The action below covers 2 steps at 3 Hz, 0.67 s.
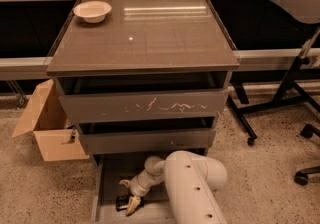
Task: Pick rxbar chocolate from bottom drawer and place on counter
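The bottom drawer (102, 188) is pulled open at the foot of the cabinet. Inside it lies the rxbar chocolate (121, 202), a small dark packet near the drawer's front left. My gripper (128, 194) reaches down into the drawer from the right and is open. One pale fingertip (124, 183) points left above the packet. The other fingertip (132, 207) points down at the packet's right end, touching or nearly touching it. My white arm hides the drawer's right half. The glossy counter (145, 38) tops the cabinet.
A white bowl (92, 11) sits at the counter's back left corner. An open cardboard box (47, 123) stands on the floor left of the cabinet. Black chair legs and castors (280, 113) are on the right. The upper drawer fronts (145, 108) overhang the bottom drawer.
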Available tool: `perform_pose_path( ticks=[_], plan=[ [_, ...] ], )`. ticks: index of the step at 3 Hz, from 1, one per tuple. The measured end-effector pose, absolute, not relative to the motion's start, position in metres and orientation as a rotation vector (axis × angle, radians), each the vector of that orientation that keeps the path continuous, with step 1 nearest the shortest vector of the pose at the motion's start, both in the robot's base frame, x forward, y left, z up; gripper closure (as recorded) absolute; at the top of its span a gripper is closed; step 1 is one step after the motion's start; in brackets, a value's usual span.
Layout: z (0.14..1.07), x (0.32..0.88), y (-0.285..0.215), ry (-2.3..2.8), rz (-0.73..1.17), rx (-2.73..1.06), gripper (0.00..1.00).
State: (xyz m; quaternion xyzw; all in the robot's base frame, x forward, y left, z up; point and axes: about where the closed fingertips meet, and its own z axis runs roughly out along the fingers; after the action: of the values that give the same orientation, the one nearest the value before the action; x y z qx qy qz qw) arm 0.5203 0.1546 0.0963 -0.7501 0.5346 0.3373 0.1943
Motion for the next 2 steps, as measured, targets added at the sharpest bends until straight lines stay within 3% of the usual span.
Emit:
perform_pose_path(
  ticks=[2],
  plan=[
    [0.1055, 0.5199, 0.1535, 1.503, 0.943, -2.101, 0.84]
  ],
)
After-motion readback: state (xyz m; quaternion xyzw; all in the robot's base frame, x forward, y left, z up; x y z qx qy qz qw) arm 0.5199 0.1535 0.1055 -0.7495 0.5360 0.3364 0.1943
